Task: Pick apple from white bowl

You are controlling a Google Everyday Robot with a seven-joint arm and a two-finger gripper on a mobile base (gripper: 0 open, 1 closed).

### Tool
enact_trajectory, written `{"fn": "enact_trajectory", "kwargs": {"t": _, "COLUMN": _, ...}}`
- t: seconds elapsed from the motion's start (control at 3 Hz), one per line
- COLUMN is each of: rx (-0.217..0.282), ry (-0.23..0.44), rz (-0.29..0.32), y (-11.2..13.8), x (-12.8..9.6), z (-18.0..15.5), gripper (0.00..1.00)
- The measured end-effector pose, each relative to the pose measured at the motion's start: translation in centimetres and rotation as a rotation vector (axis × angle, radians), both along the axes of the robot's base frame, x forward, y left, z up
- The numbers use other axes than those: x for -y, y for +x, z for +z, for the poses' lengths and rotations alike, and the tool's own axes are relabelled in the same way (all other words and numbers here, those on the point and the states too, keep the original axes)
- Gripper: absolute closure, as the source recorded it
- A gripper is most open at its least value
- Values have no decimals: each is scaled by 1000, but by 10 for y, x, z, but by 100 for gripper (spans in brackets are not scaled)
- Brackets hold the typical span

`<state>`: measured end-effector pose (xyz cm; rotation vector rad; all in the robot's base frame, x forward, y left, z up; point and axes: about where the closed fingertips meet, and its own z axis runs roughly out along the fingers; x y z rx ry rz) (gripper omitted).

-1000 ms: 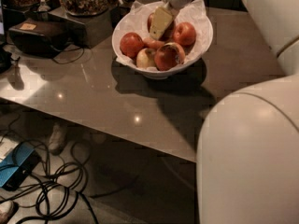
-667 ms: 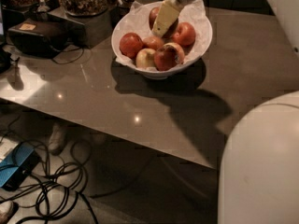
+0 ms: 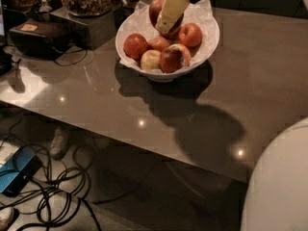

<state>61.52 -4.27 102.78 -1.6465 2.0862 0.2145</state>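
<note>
Camera view: gripper (image 3: 168, 18) at top edge, over rear of bowl (image 3: 166, 74), pinching apple (image 3: 155, 7). One pale finger (image 3: 172, 6) lies flat across its near face, the other is hidden behind, prob. to lift the fruit out. Apple at back of pile, touching or just clear of 5 other apples (image 3: 135, 44), can't tell; bowl on table (image 3: 250, 81).

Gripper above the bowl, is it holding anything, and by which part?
Yes, an apple, between its fingers. The gripper lies across the front of the apple at the back of the white bowl.
</note>
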Motion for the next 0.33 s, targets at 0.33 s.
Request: {"fn": "enact_trajectory", "kwargs": {"t": 0.33, "rx": 12, "ry": 8, "rz": -2, "y": 4, "x": -3, "z": 0, "gripper": 100}}
